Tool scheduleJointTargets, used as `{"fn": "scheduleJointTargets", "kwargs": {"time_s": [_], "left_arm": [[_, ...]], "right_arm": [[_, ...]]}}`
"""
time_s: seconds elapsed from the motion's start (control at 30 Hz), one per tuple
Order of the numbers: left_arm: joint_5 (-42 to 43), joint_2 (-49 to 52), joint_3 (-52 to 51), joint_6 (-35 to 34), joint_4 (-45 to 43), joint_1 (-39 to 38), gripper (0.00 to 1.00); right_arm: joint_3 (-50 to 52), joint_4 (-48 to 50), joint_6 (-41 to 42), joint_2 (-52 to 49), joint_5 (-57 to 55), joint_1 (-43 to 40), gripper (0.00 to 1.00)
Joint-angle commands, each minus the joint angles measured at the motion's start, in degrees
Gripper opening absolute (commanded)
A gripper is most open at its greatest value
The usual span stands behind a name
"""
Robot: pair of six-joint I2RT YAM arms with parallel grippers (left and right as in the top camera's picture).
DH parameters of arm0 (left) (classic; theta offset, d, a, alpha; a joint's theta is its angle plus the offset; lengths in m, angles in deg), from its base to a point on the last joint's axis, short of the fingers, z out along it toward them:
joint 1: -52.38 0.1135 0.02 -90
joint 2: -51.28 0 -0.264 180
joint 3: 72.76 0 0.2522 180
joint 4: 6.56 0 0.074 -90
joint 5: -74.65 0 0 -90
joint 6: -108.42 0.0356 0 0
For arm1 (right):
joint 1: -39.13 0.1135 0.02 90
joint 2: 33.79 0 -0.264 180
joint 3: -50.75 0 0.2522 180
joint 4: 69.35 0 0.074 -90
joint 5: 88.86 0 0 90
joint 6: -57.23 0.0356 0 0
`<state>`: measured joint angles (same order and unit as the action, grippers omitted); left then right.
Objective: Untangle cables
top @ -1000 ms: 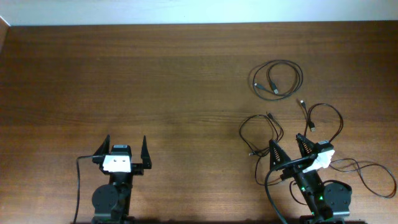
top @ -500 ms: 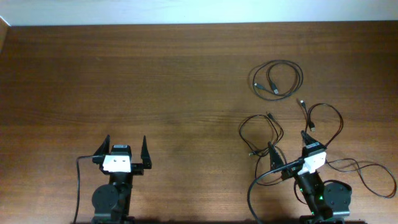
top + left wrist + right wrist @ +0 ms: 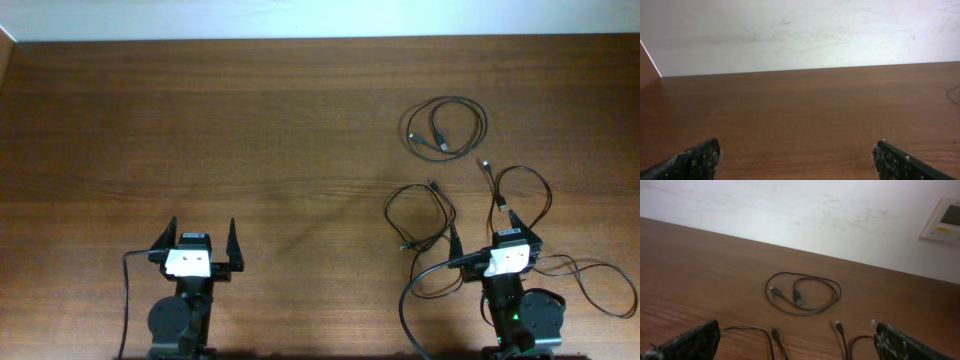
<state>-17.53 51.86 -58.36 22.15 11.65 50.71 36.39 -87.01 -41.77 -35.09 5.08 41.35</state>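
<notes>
Three thin black cables lie on the right of the wooden table. One is a coiled loop (image 3: 445,128) at the far right back, also in the right wrist view (image 3: 802,292). A second loops left of my right gripper (image 3: 418,215); its plug end shows in the right wrist view (image 3: 775,333). A third loops from a silvery plug (image 3: 485,165) round to the right (image 3: 590,280); its plug shows in the right wrist view (image 3: 838,326). My right gripper (image 3: 495,226) is open and empty among the two near cables. My left gripper (image 3: 201,232) is open and empty at the front left, far from the cables.
A thick black robot wire (image 3: 420,290) curves beside the right arm's base, and another (image 3: 127,290) runs by the left arm. A white wall (image 3: 800,30) rises beyond the table's back edge, with a small white wall panel (image 3: 942,220) at the right.
My right gripper has rotated at the wrist from a tilted pose to a straight one, moving slightly right. The cables and the left arm have not moved.
</notes>
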Motion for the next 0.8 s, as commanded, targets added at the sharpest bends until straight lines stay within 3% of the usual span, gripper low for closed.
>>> {"fn": "scheduleJointTargets", "kwargs": {"time_s": [0.0,0.2,0.77], "left_arm": [[-0.2,-0.28,-0.13,1.09,0.22,0.35,0.99],[-0.2,-0.28,-0.13,1.09,0.22,0.35,0.99],[-0.2,-0.28,-0.13,1.09,0.22,0.35,0.99]], "right_arm": [[0.28,-0.63,0.02,-0.13,-3.37,-0.42,0.99],[0.28,-0.63,5.62,-0.13,-3.37,-0.42,0.98],[0.28,-0.66,5.6,-0.46,-3.56,-0.42,0.98]]}}
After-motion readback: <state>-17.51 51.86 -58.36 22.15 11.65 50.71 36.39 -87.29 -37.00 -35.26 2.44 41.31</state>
